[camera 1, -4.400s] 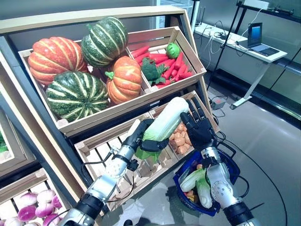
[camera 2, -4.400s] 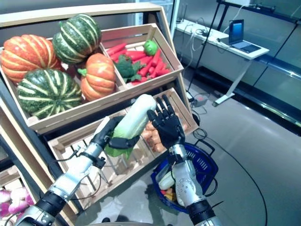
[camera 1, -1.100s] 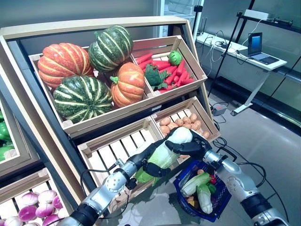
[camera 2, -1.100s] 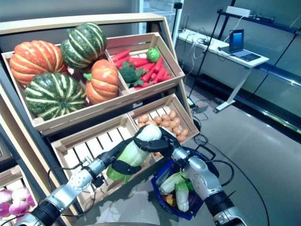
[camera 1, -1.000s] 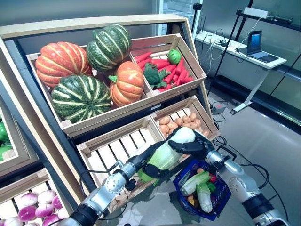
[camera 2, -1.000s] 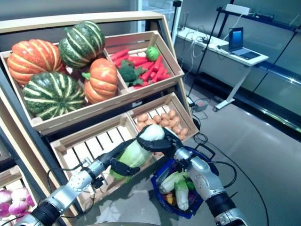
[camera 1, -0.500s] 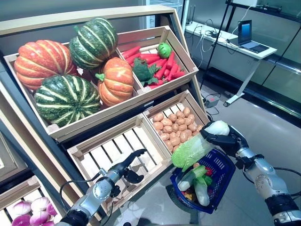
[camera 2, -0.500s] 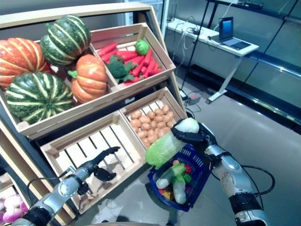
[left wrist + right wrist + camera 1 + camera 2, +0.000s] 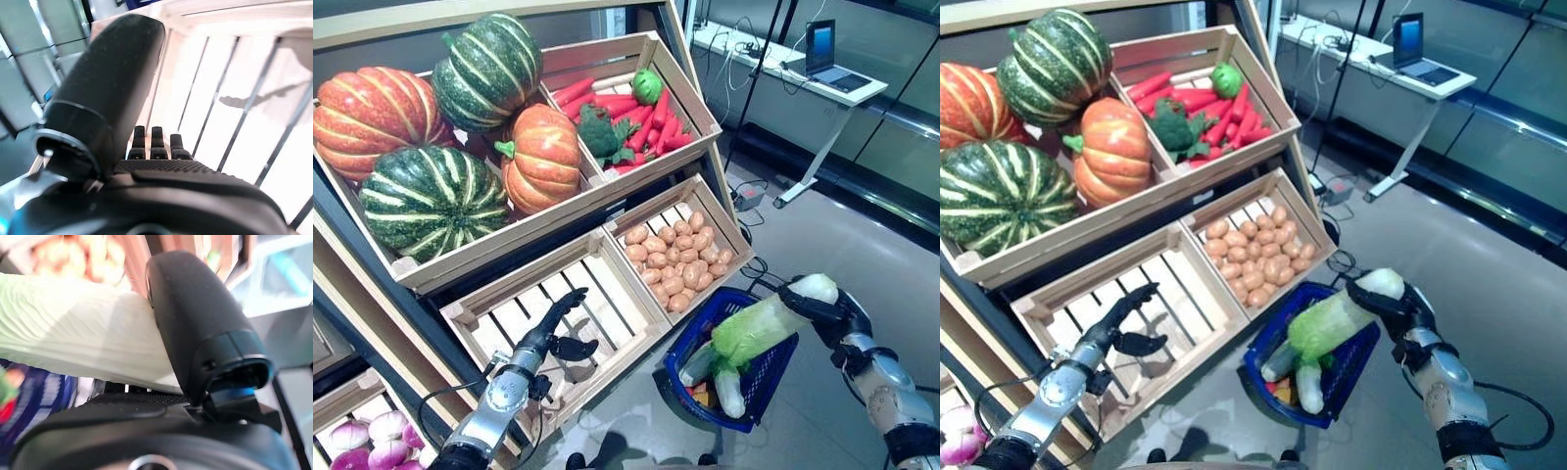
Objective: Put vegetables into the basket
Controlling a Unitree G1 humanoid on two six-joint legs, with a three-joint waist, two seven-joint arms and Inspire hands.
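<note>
My right hand (image 9: 829, 310) is shut on the white stem end of a long napa cabbage (image 9: 759, 327), also seen in the right wrist view (image 9: 83, 340). The cabbage slants down with its green leafy end over the blue basket (image 9: 710, 318) on the floor. The basket holds pale green-and-white vegetables (image 9: 727, 389) and small red and orange ones. My left hand (image 9: 551, 331) is open and empty in front of the bare slatted crate (image 9: 499, 318) on the stand's lower shelf; the left wrist view (image 9: 156, 139) shows its fingers straight over the slats.
The wooden vegetable stand (image 9: 558, 211) fills the left and centre. A crate of potatoes (image 9: 671, 259) sits just behind the basket. A white desk with a laptop (image 9: 822, 73) stands at the far right. Grey floor (image 9: 862, 245) lies to the right of the basket.
My right hand has taken the cabbage from my left hand, carried it over the basket's right side and lowered it. My left hand has opened by the bare crate. The camera has shifted.
</note>
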